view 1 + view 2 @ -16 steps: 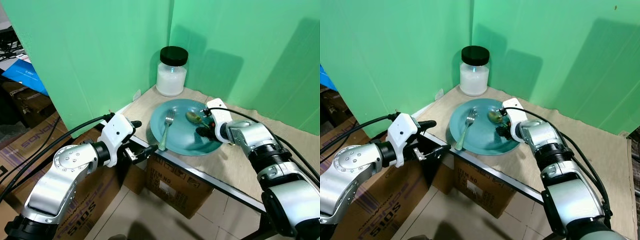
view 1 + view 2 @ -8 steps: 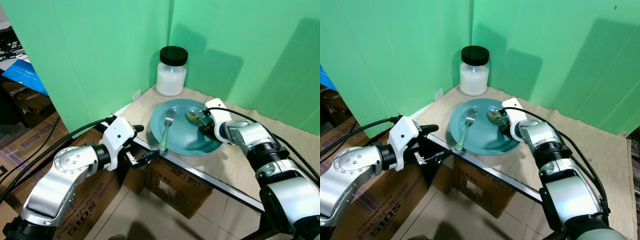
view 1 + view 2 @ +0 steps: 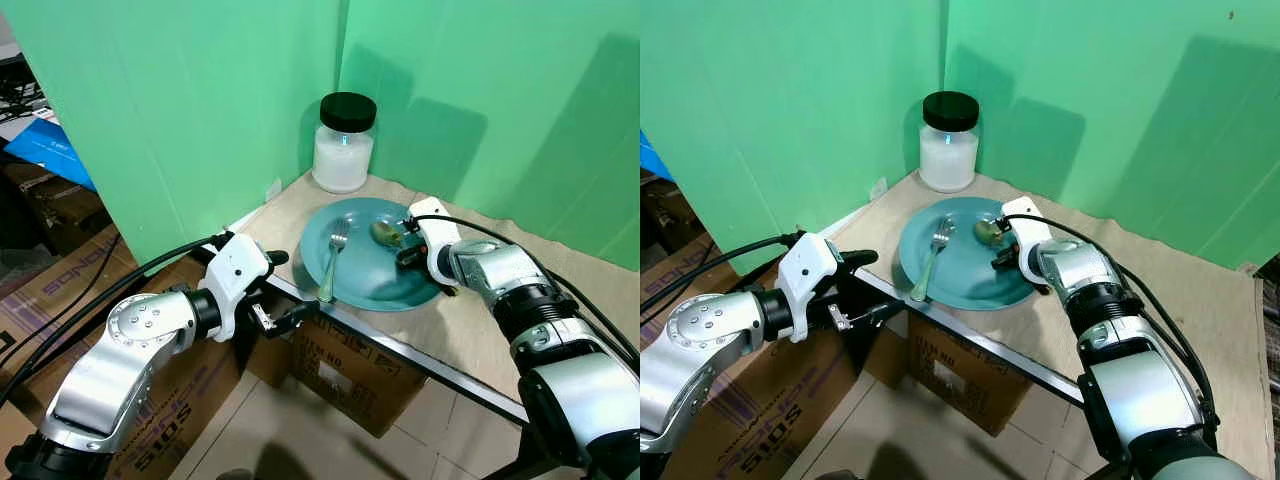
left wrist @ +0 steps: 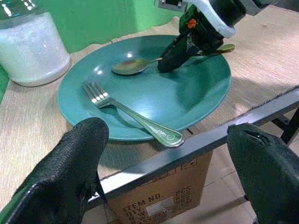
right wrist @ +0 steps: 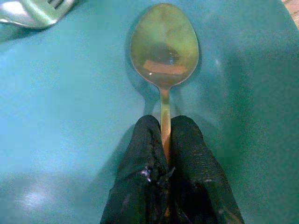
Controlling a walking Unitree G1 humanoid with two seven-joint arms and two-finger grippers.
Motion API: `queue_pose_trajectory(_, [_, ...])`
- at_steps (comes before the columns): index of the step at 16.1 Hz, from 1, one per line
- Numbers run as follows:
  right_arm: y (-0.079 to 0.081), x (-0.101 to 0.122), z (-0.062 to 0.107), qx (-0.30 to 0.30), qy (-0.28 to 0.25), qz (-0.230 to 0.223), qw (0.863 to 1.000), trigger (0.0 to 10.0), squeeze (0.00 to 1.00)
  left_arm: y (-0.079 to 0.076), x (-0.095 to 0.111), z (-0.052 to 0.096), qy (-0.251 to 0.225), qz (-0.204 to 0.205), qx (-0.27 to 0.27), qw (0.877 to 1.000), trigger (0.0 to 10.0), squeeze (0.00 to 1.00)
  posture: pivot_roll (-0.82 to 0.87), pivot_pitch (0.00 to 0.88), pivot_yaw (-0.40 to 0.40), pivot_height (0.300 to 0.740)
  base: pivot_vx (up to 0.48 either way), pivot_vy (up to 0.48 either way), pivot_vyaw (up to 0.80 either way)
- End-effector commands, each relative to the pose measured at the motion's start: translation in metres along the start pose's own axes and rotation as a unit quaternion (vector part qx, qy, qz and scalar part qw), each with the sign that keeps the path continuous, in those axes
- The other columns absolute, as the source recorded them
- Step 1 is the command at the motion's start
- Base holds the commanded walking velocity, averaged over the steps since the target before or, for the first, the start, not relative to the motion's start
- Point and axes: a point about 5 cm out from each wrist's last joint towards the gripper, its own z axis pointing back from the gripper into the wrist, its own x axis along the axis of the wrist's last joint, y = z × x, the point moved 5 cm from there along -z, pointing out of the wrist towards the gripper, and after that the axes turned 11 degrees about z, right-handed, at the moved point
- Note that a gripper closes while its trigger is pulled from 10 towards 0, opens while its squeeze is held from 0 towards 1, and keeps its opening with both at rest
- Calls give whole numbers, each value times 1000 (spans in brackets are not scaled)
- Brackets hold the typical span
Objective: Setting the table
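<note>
Your right tool (image 5: 163,186) pinches the spoon (image 5: 164,44) by its handle, bowl low over the teal plate (image 4: 187,100), likely to lift it out. The fork (image 4: 128,114) lies on the plate. Your left tool (image 4: 163,163), spread wide, waits off the worktop (image 3: 470,330) edge.

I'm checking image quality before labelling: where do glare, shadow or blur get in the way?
Right wrist view: spoon bowl mirrors a bright patch; right claw fingers read as near-featureless black. Left wrist view: left claw fingers loom large and soft; highlights dot the plate. Eye views: sharp, with the jar casting shadows on the green walls.
</note>
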Motion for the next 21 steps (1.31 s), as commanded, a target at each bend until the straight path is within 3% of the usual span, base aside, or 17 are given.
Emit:
queue_pose_trajectory(1, [-6, 9, 5, -2, -17, -5, 1000, 0, 0, -3, 4, 0, -2, -11, -7, 1000, 10000, 0, 46, 0, -64, 740, 0, 0, 0])
queue_pose_trajectory(4, [-5, 8, 5, 2, -19, -6, 1000, 0, 0, -2, 4, -1, -2, -13, -5, 1000, 10000, 0, 44, 0, -63, 740, 0, 0, 0])
queue_pose_trajectory(6, [-9, 19, 12, -4, -50, -15, 999, 0, 0, -1, 6, -2, -5, -16, -1, 1000, 10000, 0, 46, 0, -66, 740, 0, 0, 0])
queue_pose_trajectory(8, [-19, 42, 31, -29, -136, -14, 990, 0, 0, 3, 9, -3, -16, -16, 17, 1000, 10000, 0, 53, 0, -73, 740, 0, 0, 0])
queue_pose_trajectory(9, [-22, 53, 47, -51, -196, -6, 979, 0, 0, 10, 12, -4, -26, -19, 48, 998, 10000, 0, 51, 0, -72, 740, 0, 0, 0])
queue_pose_trajectory(10, [-19, 55, 63, -75, -240, 27, 968, 2784, 0, 16, 15, -5, -42, -19, 88, 995, 10000, 0, 50, 0, -72, 740, 0, 0, 0])
queue_pose_trajectory(11, [-9, 52, 79, -90, -276, 33, 956, 10000, 0, 22, 18, -7, -59, -13, 129, 990, 10000, 0, 51, 0, -74, 740, 0, 0, 0])
queue_pose_trajectory(15, [21, 30, 119, -128, -344, -19, 930, 10000, 0, 24, 36, -12, -120, 9, 191, 974, 10000, 0, 30, 0, -45, 740, 0, 0, 0])
queue_pose_trajectory(17, [17, 15, 130, -195, -347, -65, 915, 10000, 0, 27, 37, -12, -134, 23, 220, 966, 10000, 0, 16, 0, -35, 740, 0, 0, -600])
queue_pose_trajectory(21, [13, 9, 136, -241, -347, -101, 901, 10000, 0, 40, 25, -5, -113, 28, 269, 956, 10000, 0, 27, 0, -50, 740, 0, 0, -800])
